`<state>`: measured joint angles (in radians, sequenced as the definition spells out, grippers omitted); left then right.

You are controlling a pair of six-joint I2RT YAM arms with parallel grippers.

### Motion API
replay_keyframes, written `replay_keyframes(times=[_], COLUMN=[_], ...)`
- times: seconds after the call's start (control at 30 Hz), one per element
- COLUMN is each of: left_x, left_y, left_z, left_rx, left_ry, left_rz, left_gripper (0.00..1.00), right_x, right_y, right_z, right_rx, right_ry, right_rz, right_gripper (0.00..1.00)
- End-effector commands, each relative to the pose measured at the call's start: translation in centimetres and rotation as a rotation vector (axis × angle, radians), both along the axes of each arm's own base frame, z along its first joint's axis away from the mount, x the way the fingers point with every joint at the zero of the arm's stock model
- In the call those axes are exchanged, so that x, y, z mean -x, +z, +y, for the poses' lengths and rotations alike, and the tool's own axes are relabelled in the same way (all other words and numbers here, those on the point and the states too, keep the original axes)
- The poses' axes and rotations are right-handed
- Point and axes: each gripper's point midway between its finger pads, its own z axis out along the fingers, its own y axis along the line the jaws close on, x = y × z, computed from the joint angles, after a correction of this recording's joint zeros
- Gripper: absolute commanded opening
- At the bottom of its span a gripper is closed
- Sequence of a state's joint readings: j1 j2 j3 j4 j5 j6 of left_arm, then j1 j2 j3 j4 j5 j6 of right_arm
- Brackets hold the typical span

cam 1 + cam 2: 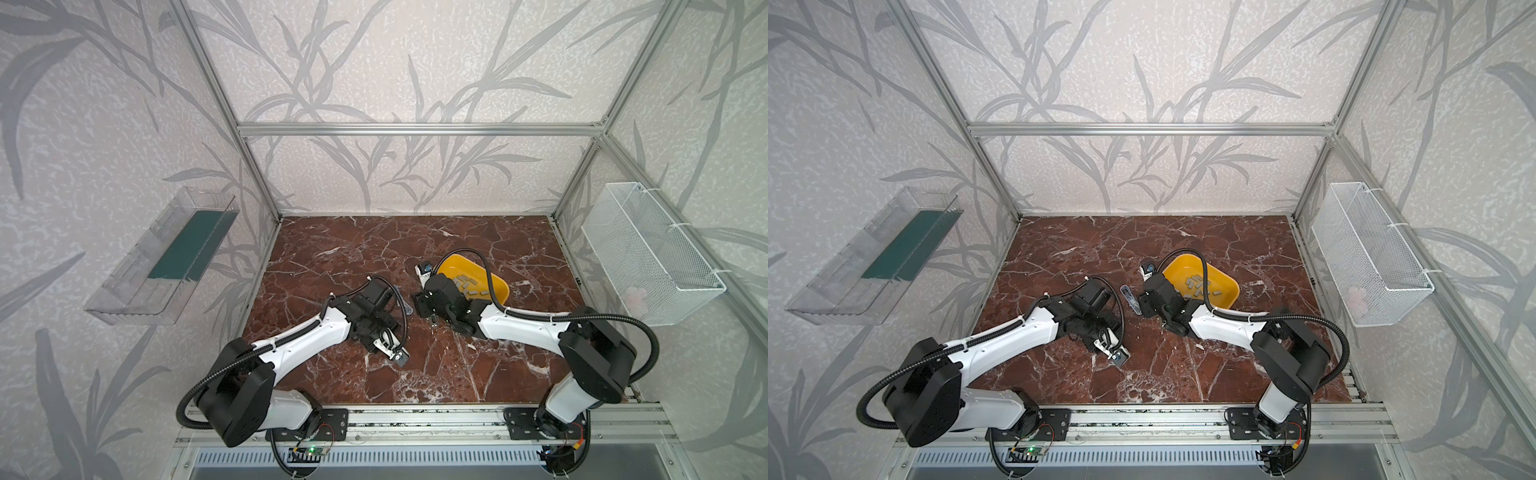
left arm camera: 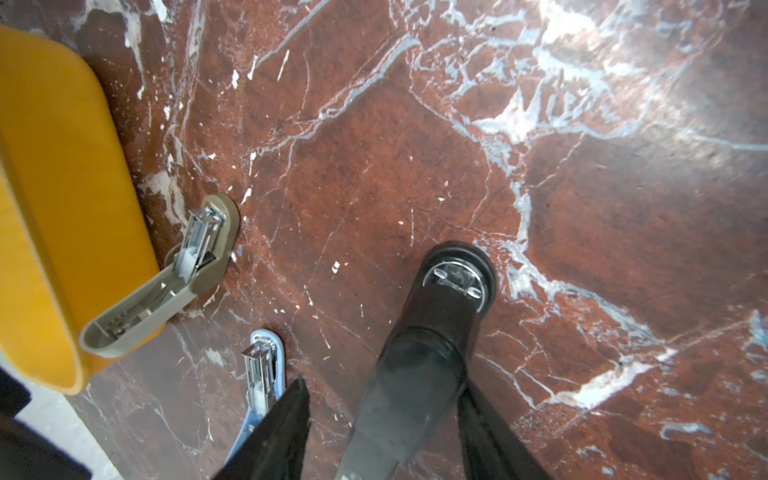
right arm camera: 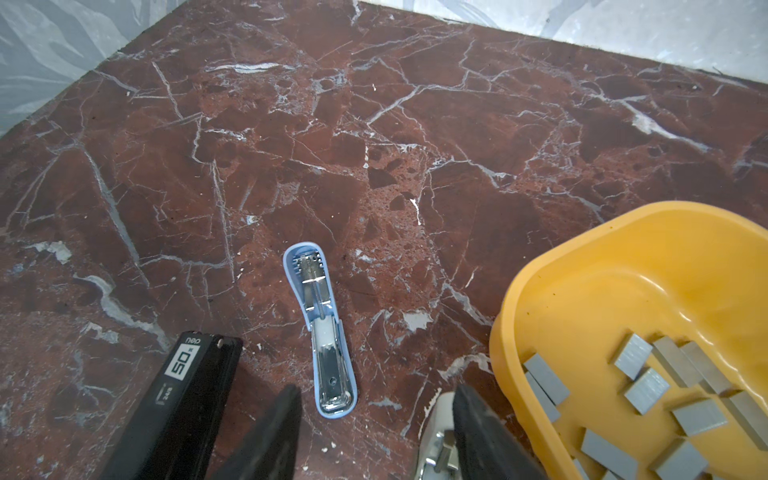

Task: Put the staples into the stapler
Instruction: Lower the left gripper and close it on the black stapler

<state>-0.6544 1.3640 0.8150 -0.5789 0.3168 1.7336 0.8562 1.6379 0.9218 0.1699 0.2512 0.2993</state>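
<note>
Straddles black stapler [image 2: 436,332] with half-wide left claw [image 2: 384,384], probably bracing; right claw [image 3: 376,392] wide, empty, staples [image 1: 467,286] to its right.

The tray [image 3: 582,291] is yellow, staples [image 3: 647,390] grey, stapler [image 3: 328,345] blue (tabletop [image 3: 374,124] red-brown, white-veined marble).

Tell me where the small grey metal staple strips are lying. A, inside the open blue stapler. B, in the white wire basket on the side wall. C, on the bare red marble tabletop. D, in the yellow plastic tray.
D: the right wrist view shows the small grey metal staple strips scattered loose on the floor of the yellow plastic tray.
</note>
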Motion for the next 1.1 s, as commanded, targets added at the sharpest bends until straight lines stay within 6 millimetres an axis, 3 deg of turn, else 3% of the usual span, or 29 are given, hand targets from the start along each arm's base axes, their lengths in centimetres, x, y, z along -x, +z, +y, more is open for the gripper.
replay_keyframes(times=[0.0, 0.27, 1.07], left_x=[0.7, 1.3, 1.6], left_y=[0.1, -0.6, -1.4], left_z=[-0.3, -0.7, -0.9], left_rx=[-0.008, -0.032, -0.09], left_ry=[-0.006, 0.014, 0.022], left_rz=[0.056, 0.128, 0.212], left_gripper=[0.57, 0.63, 0.56], right_x=[-0.1, -0.2, -0.3], right_y=[1.7, 1.5, 1.0], right_z=[0.2, 0.0, -0.1], right_rx=[-0.053, -0.05, -0.045], right_ry=[0.002, -0.004, -0.004], right_rz=[-0.027, -0.023, -0.011], right_gripper=[0.6, 0.6, 0.6])
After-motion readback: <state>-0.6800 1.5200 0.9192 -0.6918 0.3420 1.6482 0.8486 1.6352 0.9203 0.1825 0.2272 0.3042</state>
